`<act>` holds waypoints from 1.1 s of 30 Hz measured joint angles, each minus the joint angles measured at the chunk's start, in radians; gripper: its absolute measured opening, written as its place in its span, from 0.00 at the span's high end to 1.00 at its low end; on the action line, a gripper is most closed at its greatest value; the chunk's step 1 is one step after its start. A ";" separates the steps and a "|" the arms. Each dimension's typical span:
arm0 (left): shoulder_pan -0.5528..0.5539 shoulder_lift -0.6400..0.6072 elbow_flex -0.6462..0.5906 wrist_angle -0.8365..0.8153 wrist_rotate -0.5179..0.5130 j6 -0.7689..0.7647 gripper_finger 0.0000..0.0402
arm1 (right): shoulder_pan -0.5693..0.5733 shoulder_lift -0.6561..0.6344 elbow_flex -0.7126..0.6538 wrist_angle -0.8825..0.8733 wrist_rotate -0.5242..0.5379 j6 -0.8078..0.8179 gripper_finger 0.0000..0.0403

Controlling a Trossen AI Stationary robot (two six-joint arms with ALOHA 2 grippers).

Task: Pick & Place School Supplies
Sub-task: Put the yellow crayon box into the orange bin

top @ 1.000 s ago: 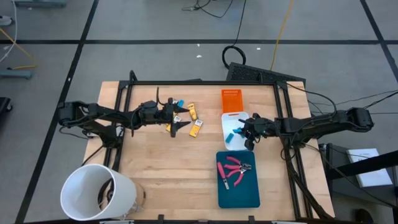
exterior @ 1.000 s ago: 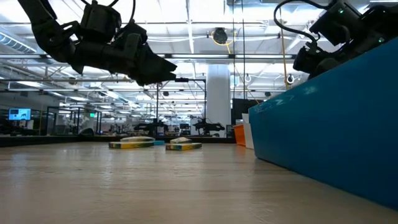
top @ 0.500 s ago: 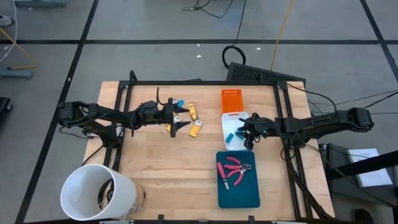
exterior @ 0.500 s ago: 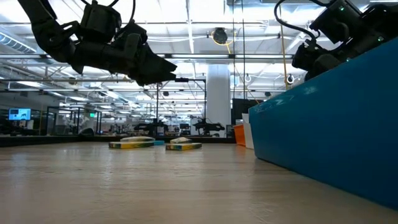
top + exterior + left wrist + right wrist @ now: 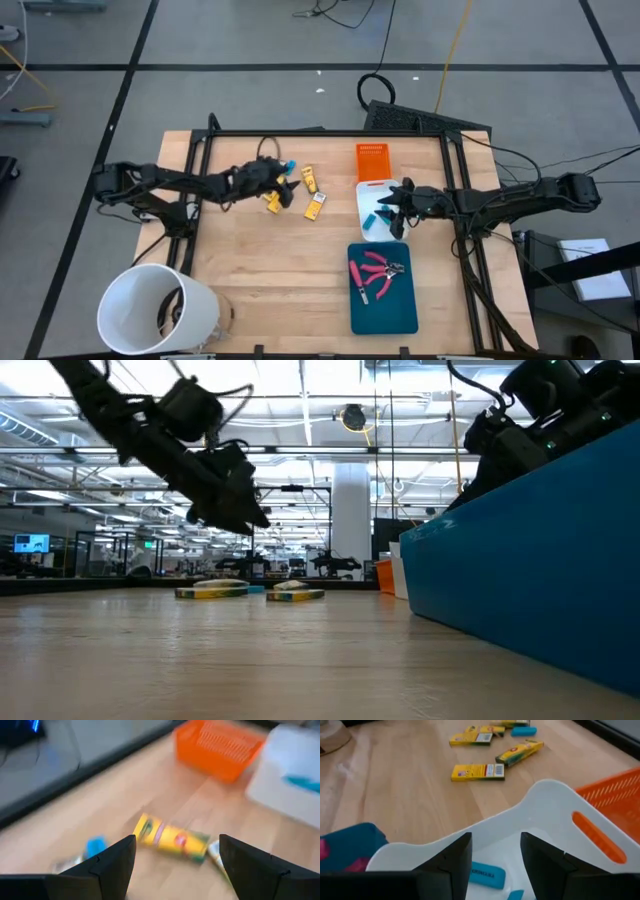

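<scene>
While both arms work from above, left gripper (image 5: pixel 287 181) hangs over yellow boxes (image 5: pixel 314 206) on the worktop (image 5: pixel 260 270) | left wrist: jaws apart, one box crosswise just ahead | right wrist: right gripper (image 5: pixel 492 851) apart above white tray (image 5: pixel 555 815), blue piece (image 5: pixel 487 873) below.

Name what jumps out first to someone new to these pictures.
The big white bucket at the table's near-left corner dominates. Right of centre, teal tray holds pink-handled pliers, with white tray and orange tray behind. The left claw, open, hovers over scattered yellow crayon boxes.
</scene>
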 joint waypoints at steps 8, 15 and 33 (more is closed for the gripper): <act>0.068 0.012 0.163 -0.344 0.000 -0.159 0.29 | 0.000 0.000 0.000 0.073 0.000 -0.027 0.60; 0.144 0.122 0.173 -0.340 0.095 -0.159 0.29 | 0.000 0.000 0.000 0.092 0.000 -0.046 0.60; 0.229 0.305 0.173 -0.210 0.059 -0.118 0.29 | 0.000 0.000 0.000 0.133 -0.003 -0.076 0.61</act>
